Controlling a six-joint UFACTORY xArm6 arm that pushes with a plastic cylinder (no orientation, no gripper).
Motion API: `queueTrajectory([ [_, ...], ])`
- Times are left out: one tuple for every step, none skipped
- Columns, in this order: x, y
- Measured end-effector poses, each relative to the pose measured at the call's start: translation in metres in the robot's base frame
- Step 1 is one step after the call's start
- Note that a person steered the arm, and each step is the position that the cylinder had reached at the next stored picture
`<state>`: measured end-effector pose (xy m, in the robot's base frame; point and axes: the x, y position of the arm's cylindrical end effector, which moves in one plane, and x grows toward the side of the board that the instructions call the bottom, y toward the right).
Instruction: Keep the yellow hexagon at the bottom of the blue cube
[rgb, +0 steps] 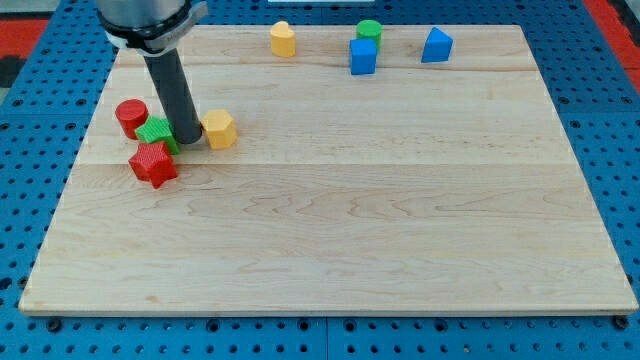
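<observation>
Tip (188, 141) — just left of yellow hexagon (218, 129)

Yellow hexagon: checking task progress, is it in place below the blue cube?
Not in place: the yellow hexagon sits far left beside my tip, while the blue cube is near the view's top.

On the desk (400, 250), at the far edge, a yellow block (283, 39) sits left of a green cylinder (369, 31) and a blue block (436, 45). At the left, a red cylinder (131, 117), green block (155, 132) and red star (153, 164) cluster together.
</observation>
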<state>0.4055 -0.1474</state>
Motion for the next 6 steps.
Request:
queueTrajectory([
  [-0.025, 0.041],
  [-0.020, 0.077],
  [0.000, 0.063],
  [-0.022, 0.073],
  [-0.028, 0.118],
  [-0.052, 0.137],
])
